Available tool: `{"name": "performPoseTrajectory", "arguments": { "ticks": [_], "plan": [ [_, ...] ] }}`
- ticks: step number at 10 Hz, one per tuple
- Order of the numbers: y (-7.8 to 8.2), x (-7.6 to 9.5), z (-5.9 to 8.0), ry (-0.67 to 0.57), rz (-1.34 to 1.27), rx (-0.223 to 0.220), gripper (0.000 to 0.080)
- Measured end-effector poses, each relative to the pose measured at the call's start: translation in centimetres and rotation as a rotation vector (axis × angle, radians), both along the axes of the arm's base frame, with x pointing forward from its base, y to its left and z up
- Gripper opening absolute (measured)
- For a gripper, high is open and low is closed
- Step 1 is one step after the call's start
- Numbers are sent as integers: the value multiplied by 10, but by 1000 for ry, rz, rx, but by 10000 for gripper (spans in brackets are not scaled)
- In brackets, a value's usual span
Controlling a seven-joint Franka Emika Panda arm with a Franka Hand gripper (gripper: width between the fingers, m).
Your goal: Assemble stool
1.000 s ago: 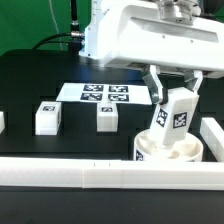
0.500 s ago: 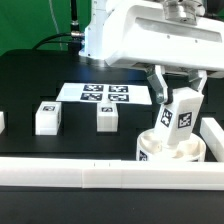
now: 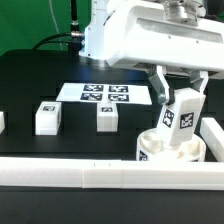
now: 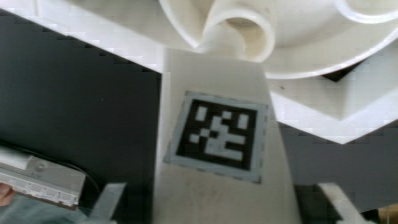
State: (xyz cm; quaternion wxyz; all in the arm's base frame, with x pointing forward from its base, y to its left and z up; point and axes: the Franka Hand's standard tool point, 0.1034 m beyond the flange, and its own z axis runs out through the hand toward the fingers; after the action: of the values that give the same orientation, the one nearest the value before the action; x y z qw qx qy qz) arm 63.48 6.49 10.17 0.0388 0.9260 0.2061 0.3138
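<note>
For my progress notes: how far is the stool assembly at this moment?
Done: no leg looks fitted yet. In hand: the tool is shut on one leg block, held at the seat disc. Left: seating it, then the two loose leg blocks on the table.

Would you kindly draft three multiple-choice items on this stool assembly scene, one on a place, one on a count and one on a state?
1. Where is the leg block that the gripper carries?
A. at the seat disc
B. on the marker board
C. lying on the front rail

2. How many other leg blocks stand free on the black table?
A. none
B. two
C. four

3. What is the gripper's state?
A. open and empty
B. open around the seat disc
C. shut on the leg block

Key:
1 A, the block hangs right at the disc.
2 B, one and another stand to the exterior view's left of the disc.
3 C, the jaws clamp the block's sides.
</note>
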Motion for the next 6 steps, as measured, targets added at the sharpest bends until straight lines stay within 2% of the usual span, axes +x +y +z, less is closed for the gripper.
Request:
{"name": "performPoseTrajectory", "arguments": {
  "ticks": [6],
  "plan": [
    [6,-7,0,10,-2,7,327]
  ]
}}
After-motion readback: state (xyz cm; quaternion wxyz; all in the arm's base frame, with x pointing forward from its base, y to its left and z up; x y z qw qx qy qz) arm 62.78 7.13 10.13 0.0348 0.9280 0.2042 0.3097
